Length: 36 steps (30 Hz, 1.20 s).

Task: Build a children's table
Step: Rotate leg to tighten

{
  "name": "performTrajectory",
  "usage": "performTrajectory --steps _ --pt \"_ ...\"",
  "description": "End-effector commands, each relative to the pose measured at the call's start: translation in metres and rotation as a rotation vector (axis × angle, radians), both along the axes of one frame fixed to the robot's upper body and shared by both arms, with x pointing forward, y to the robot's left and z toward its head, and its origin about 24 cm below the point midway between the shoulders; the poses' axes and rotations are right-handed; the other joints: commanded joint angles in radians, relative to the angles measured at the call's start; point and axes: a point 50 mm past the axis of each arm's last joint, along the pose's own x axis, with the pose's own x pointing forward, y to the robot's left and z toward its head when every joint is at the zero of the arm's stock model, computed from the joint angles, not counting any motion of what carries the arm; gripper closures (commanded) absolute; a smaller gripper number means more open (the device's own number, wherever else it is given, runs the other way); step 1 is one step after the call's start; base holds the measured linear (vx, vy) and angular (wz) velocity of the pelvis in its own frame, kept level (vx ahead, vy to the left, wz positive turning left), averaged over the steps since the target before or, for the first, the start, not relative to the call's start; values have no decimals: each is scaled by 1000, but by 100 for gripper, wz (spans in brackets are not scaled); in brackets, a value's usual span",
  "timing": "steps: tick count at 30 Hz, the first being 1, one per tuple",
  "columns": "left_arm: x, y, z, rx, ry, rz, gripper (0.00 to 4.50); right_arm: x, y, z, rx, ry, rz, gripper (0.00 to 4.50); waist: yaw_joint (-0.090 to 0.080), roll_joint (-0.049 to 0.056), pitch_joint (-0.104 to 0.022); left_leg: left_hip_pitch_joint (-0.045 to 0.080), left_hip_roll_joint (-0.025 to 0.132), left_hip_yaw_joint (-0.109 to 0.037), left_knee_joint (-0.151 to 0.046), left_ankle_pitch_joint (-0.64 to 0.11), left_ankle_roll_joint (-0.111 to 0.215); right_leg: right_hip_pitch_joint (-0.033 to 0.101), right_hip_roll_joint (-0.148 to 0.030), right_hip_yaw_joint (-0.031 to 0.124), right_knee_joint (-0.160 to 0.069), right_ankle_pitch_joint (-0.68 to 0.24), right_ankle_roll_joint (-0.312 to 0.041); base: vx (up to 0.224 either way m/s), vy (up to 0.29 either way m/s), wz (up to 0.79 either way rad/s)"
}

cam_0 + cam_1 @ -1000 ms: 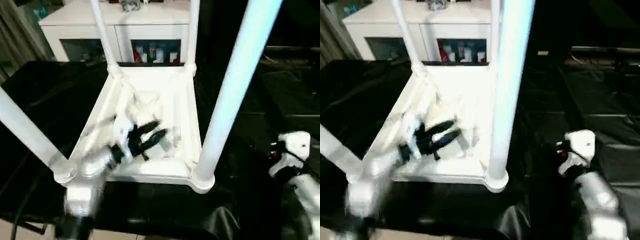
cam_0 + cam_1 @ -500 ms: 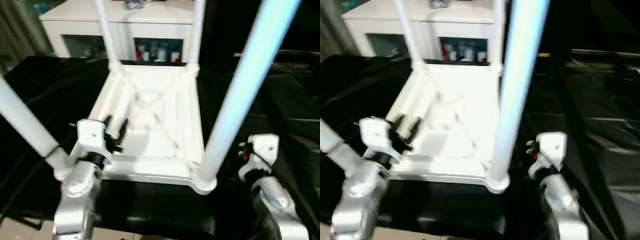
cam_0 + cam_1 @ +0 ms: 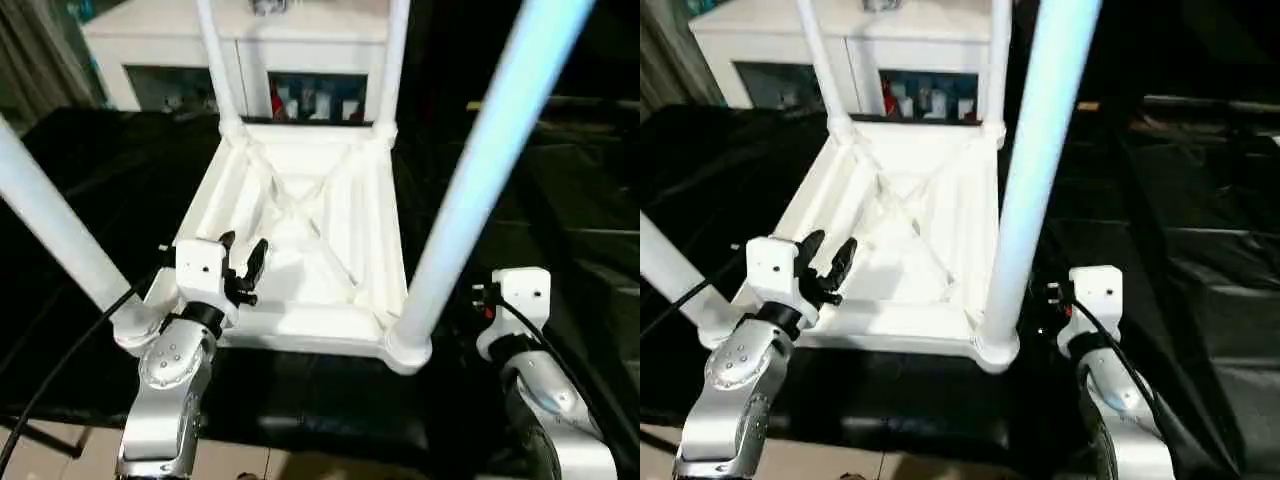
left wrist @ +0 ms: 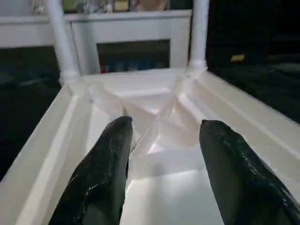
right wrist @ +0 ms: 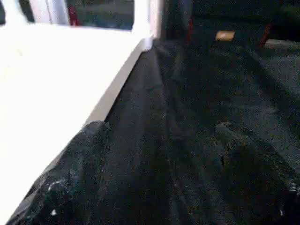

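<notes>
Left arm (image 3: pixel 170 390) withdrawn, fingers (image 4: pixel 101 176) spread

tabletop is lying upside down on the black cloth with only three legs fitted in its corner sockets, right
Not quite. The tabletop does lie upside down on the black cloth, but four legs stand in its corner sockets, not three. The left eye view shows two near legs and two far ones.

I see the white children's table (image 3: pixel 300 240) lying upside down, ribbed underside up, all four legs (image 3: pixel 480 190) standing in its corner sockets.
</notes>
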Motion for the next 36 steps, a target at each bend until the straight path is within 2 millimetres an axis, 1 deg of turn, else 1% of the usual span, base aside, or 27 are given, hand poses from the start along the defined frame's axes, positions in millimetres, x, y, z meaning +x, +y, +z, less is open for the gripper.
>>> performTrajectory --steps 1,2,3,4,5,6,7,8,9,10,12,13,14,15,16,17,18,19,20,21,23,25,27,28,29,33,36 --pt "-3 -5 -4 8 4 -16 192 1 -7 -1 -32 7 -16 75 -20 -14 -25 49 27 -34 -111 -755 -51 25 6 -30 -99 -647 21 -102 23 -8" --pt "-7 -9 -2 1 2 -35 192 1 -8 -1 -22 10 -18 75 -11 6 -7 -4 67 -40 -196 -879 -69 92 10 -15 16 -494 -23 -102 23 -8" --pt "-10 -11 -1 -20 -2 -45 192 -1 -9 -1 -17 5 -12 75 31 5 -13 -26 84 -11 -235 -932 -71 112 7 18 126 -254 -55 -90 -24 2" --pt "-11 -12 -1 -37 -5 -52 192 -1 -10 -1 -14 1 -7 75 29 -14 -17 7 75 4 -218 -888 -49 87 0 47 118 -279 -49 23 -80 11" --pt "-12 -13 -2 -28 -5 -52 192 -3 -11 -4 -7 8 -2 75 31 -74 -18 76 0 8 -55 -651 -50 -31 -66 78 -75 -849 34 23 -80 11" --pt "-14 -13 -4 -6 -4 -54 192 -6 -13 -9 8 24 9 75 27 -89 -23 42 -13 -16 69 -329 9 -22 -165 133 -133 -1131 52 0 0 0" --pt "-17 -12 -5 -8 2 -54 192 -8 -15 -12 22 30 -3 75 42 -81 -32 -4 -5 -41 63 -229 37 26 -188 156 -115 -1107 40 37 37 -30" --pt "-19 -11 -6 -10 2 -56 192 -9 -16 -13 30 31 -6 75 68 -74 -35 -44 3 -58 28 -156 74 56 -185 155 -89 -955 12 37 37 -30" --pt "-20 -11 -6 -14 1 -58 192 -10 -17 -14 36 30 -9 75 81 -69 -36 -24 -1 -54 11 -179 122 35 -162 155 -83 -839 -29 42 60 -7" --pt "-25 -8 -8 -15 7 -66 192 -13 -17 -15 44 25 -3 75 76 -57 -40 12 3 -35 18 -201 109 6 -135 182 -86 -817 -44 -16 100 -8" --pt "-29 -6 -12 -6 19 -73 192 -16 -16 -16 46 22 9 75 91 -57 -43 4 -1 -27 8 -243 149 20 -117 206 -74 -667 -81 -6 133 -18" --pt "-31 -5 -14 -3 31 -74 192 -18 -16 -17 43 20 18 75 93 -67 -36 -28 -4 -42 -11 -238 201 39 -128 175 -72 -631 -88 34 209 -18" --pt "-34 -3 -18 7 49 -75 192 -20 -16 -18 49 22 24 75 76 -37 -43 0 2 -36 -64 -259 237 20 -54 123 -46 -537 -123 34 209 -18" --pt "-39 -1 -22 20 70 -84 192 -25 -18 -20 55 20 23 75 46 -21 -37 42 3 -31 -95 -354 238 -11 30 73 -15 -417 -140 23 195 4" --pt "-39 -1 -22 20 70 -84 192 -25 -18 -20 55 20 23 75 38 -13 -52 54 8 -41 -96 -375 221 -4 39 64 7 -325 -146 1 179 10" --pt "-41 0 -23 24 71 -89 192 -30 -21 -22 72 18 14 75 33 4 -51 48 17 -49 -118 -415 140 4 45 54 33 -179 -139 1 179 10" --pt "-43 0 -23 18 70 -97 192 -33 -23 -24 83 13 0 75 30 6 -49 37 23 -59 -128 -444 48 13 36 53 40 -74 -115 3 165 3" --pt "-44 0 -23 13 70 -103 192 -36 -24 -25 91 9 -10 75 30 -1 -51 36 21 -58 -127 -468 13 18 22 58 29 -50 -103 -1 120 5" --pt "-44 -1 -23 10 69 -107 192 -37 -26 -25 95 6 -15 75 33 -14 -47 41 6 -37 -127 -552 -12 11 -2 69 3 -107 -86 -1 120 5" --pt "-45 -2 -23 11 64 -112 192 -39 -29 -26 108 1 -39 75 31 -23 -44 39 -7 -33 -119 -623 9 13 -29 82 -25 -237 -74 -13 74 4" --pt "-53 -5 -25 -28 52 -127 192 -47 -49 -27 116 -25 -162 75 30 -26 -41 30 -8 -38 -109 -643 46 20 -62 90 -57 -407 -50 0 0 0" --pt "-56 -5 -28 -48 59 -125 192 -49 -55 -26 96 -32 -164 75 29 -26 -36 37 -2 -39 -116 -665 36 18 -54 78 -65 -454 -35 0 0 0" --pt "-59 -4 -32 -61 69 -122 192 -52 -60 -25 73 -37 -129 75 27 -18 -37 41 6 -45 -127 -702 -19 22 -32 76 -55 -377 -29 0 0 0" --pt "-61 -4 -34 -71 72 -122 192 -54 -63 -25 72 -23 -87 75 25 -22 -36 38 8 -47 -128 -703 -29 25 -31 78 -53 -363 -28 0 0 0" --pt "-67 -3 -38 -130 73 -121 192 -63 -70 -26 101 55 78 75 27 -16 -34 39 10 -51 -131 -715 -44 27 -30 80 -51 -355 -24 0 0 0" --pt "-77 5 -37 -235 37 -116 165 -80 -79 -18 136 153 329 75 33 -32 -29 42 8 -41 -117 -686 4 26 -44 93 -68 -450 -27 0 0 0" --pt "-82 11 -36 -243 25 -141 137 -85 -76 -8 172 183 448 57 32 -30 -23 33 11 -47 -119 -669 4 28 -44 91 -72 -510 -18 0 0 0"
